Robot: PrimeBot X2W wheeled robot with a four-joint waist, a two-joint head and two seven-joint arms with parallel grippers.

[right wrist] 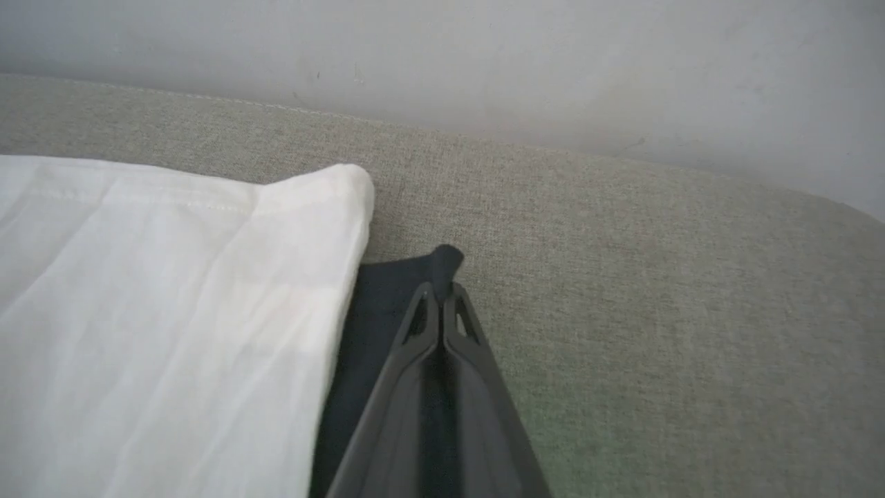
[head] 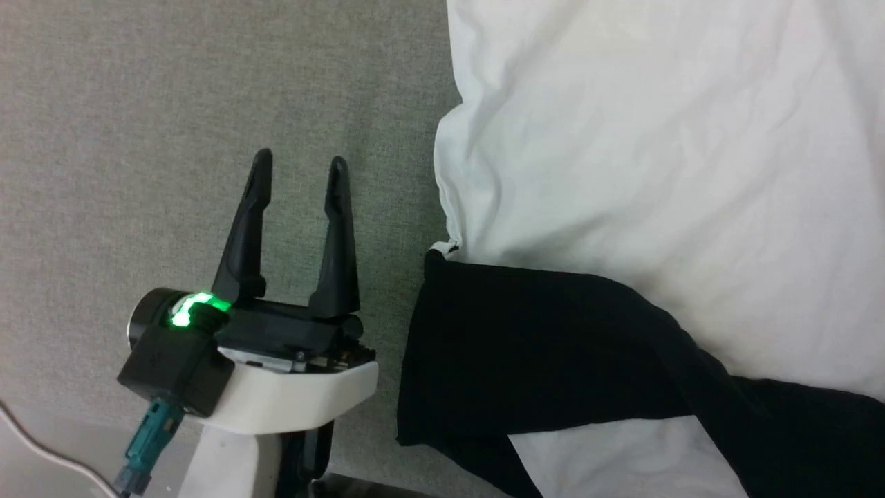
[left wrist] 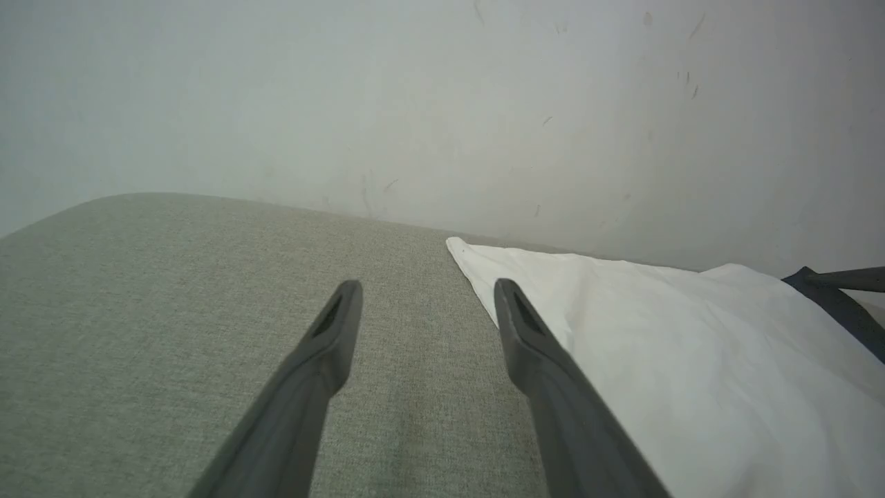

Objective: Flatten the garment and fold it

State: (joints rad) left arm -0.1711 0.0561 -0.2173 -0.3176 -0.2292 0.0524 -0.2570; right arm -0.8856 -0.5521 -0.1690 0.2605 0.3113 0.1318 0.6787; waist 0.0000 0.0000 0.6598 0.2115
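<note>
A grey woven tabletop backed by a pale, scuffed wall carries the garment, whose white body covers the right and upper part of your head view and runs out of frame. Its left edge drops from the top down the middle of that view. Everything to the left of that edge is bare cloth surface, with only a white cable at the lower left corner. Your left gripper hangs over that open stretch, just beside the garment and not touching it, with its fingers spread wide and empty. A black sleeve lies across the white body, slanting from its blunt end near the centre down toward the lower right. How the whole shirt's long axis lies you cannot tell, since much of it is cut off. At the far side, a stitched white corner stops short of the tabletop's rounded edge, leaving a bare strip before the wall. There your right gripper has its jaws pressed together on a nub of the black sleeve's fabric.
</note>
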